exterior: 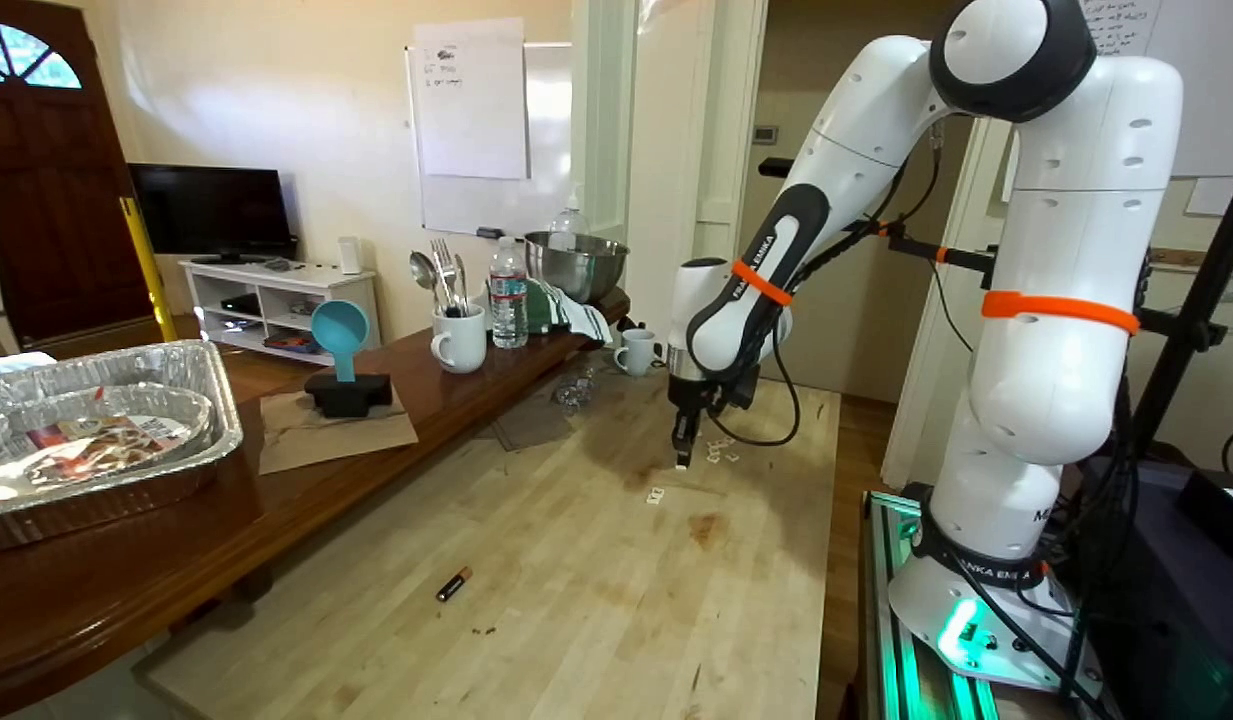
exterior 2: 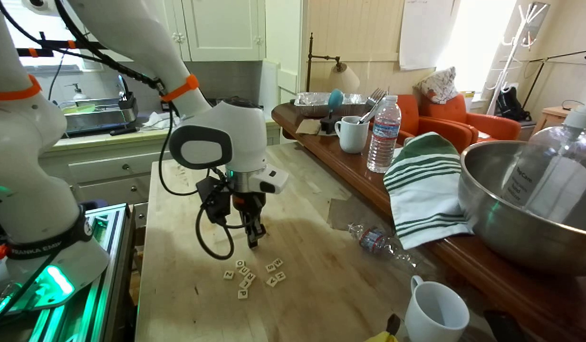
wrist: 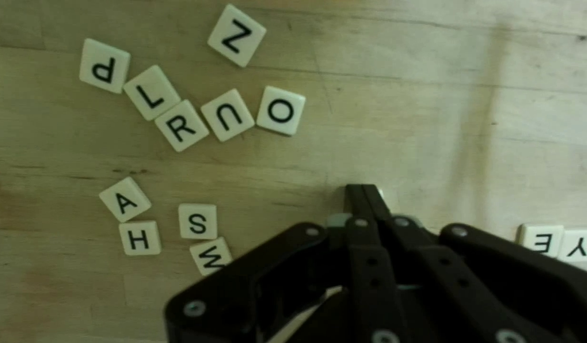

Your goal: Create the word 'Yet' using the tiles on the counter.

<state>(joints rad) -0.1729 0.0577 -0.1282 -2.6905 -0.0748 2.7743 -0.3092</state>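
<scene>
Both exterior views share long pale wooden counter, facing inward from opposite ends; wrist view looks down, close

Your gripper hides most of one tile; at five o'clock in an exterior view, the edge crops a yellow thing.

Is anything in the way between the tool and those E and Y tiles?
Nothing visible. Apart from a pale sliver by the tool, likely a tile, the wrist view shows only counter before the E tile, with the Y tile beyond.
</scene>
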